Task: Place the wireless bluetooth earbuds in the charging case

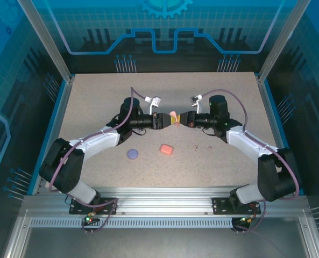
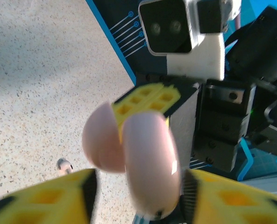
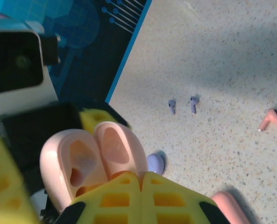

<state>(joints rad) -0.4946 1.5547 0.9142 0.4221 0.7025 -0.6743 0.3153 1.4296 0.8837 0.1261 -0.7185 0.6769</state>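
Note:
Above the table's middle hangs a pale pink charging case [image 1: 174, 118], hinged open, and both grippers meet at it. My right gripper [image 3: 141, 183] is shut on the case's [image 3: 89, 156] near edge, with the two hollow halves facing the right wrist camera. My left gripper [image 2: 139, 193] stands open around the case [image 2: 150, 158]; a gap shows beside its left finger. Two lavender earbuds [image 3: 172, 106] lie on the table, and a pinkish earbud [image 3: 271, 120] lies further right. Two small earbuds [image 1: 196, 146] lie near the right arm. A pale earbud [image 2: 63, 164] lies below the case.
A lavender case [image 1: 132, 153] and a coral case [image 1: 166, 149] lie shut on the speckled table [image 1: 94, 97] in front of the grippers. The lavender case [image 3: 155, 163] sits just beyond my right fingertips. Blue walls ring the table.

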